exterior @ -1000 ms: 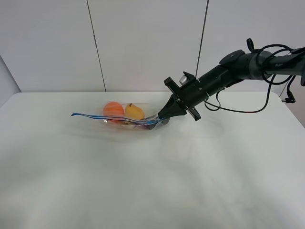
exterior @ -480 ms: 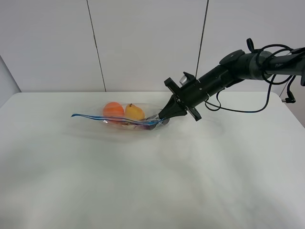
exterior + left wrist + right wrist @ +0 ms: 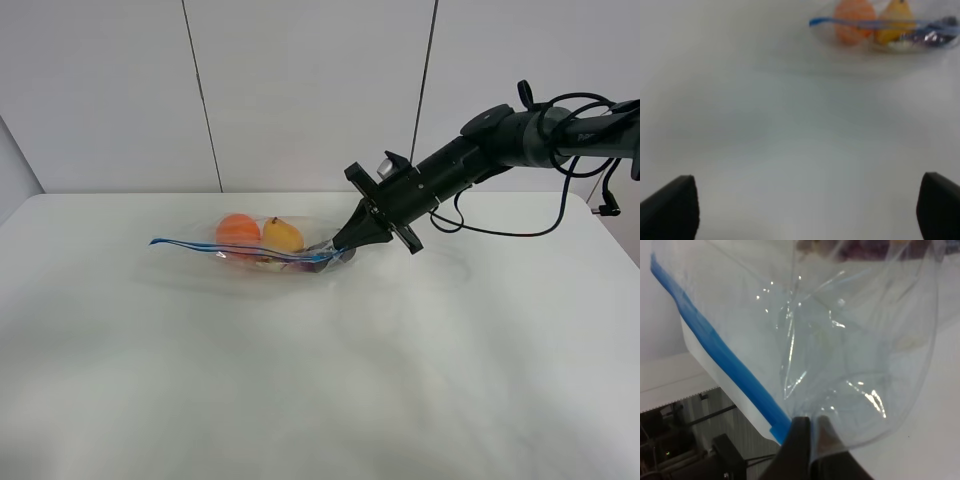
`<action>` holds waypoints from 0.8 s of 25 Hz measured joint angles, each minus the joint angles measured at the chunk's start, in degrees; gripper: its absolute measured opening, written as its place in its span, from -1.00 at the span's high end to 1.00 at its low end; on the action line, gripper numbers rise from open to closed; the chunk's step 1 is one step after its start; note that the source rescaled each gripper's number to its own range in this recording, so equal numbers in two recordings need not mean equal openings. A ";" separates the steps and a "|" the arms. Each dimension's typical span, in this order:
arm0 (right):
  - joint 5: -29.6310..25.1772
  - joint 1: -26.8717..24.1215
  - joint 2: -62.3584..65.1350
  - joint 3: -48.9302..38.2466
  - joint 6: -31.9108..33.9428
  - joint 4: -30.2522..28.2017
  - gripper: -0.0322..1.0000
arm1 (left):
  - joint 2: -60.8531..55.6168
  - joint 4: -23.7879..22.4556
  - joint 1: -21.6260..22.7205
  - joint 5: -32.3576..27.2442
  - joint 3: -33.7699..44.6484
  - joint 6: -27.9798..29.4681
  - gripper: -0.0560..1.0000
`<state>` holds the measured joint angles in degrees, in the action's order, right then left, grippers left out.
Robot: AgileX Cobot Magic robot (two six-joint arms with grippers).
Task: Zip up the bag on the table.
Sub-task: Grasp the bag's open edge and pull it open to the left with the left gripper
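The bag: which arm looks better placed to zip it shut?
Probably right: the right gripper pinches the bag at the end of its blue zip strip, while the left gripper hangs open, well short.

- A clear, crinkly plastic zip-lock bag fills most of the view, and light glints on its folds.
- A bright blue zip strip runs along one edge.
- The right gripper has two dark fingers squeezed together on the bag's corner, just beside the strip's end.
- Something dark purple shows through the bag, but it is too blurry to name.
- The plain white table lies underneath.
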<state>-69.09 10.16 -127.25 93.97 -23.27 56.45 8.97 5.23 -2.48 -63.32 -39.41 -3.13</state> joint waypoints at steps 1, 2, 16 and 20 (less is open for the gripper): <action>0.00 0.00 0.00 0.00 0.04 0.00 0.94 | 3.16 0.00 0.00 1.14 -1.53 -0.45 -1.00; 0.00 0.00 0.00 0.00 0.12 0.00 0.94 | 6.55 0.00 0.00 2.23 -3.39 -1.21 -1.00; 0.00 0.00 0.00 0.00 0.42 0.00 0.94 | 45.71 1.55 -1.58 28.28 -14.03 -37.21 -1.00; 0.26 0.00 0.00 0.00 0.45 0.00 0.94 | 51.04 9.58 -6.99 34.81 -14.03 -53.19 -1.00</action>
<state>-68.83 10.16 -127.25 93.97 -22.82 56.45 60.01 14.81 -9.47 -28.50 -53.44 -56.32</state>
